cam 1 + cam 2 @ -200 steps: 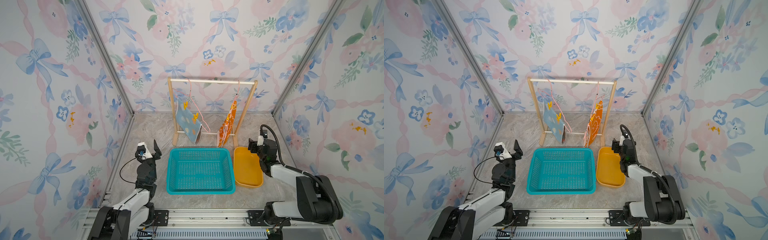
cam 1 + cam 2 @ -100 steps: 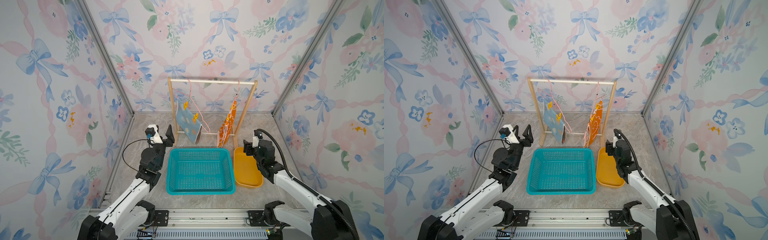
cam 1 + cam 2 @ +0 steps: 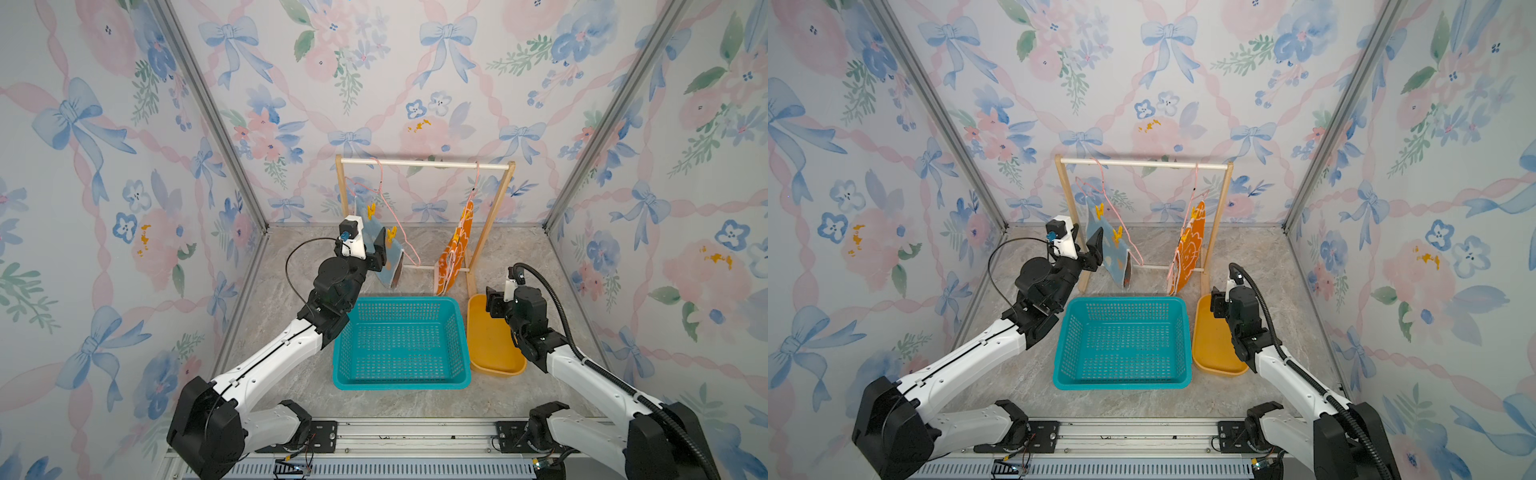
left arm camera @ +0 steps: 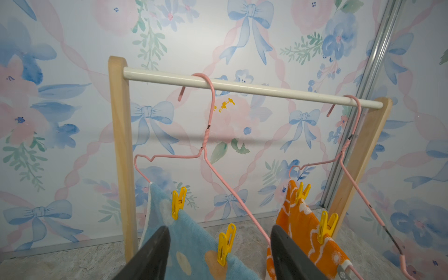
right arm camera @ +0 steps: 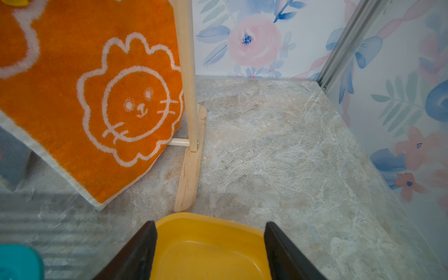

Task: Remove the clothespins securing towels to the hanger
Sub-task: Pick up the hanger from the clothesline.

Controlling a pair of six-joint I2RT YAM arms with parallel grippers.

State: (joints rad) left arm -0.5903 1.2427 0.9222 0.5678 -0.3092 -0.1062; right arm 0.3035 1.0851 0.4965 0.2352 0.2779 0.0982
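Clothespins (image 4: pixel 178 202), all four, still grip the towels (image 4: pixel 303 225); left hand (image 4: pixel 219 230) spread, empty, just short of the blue towel (image 4: pixel 194 232); right hand (image 5: pixel 209 225) spread, empty too.

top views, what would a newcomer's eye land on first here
The wooden rack at the back stands out in both top views, with a blue towel and an orange towel pinned to pink hangers by yellow clothespins. In front of it sit a teal basket and a yellow tray, while the left gripper reaches, open, toward the blue towel.
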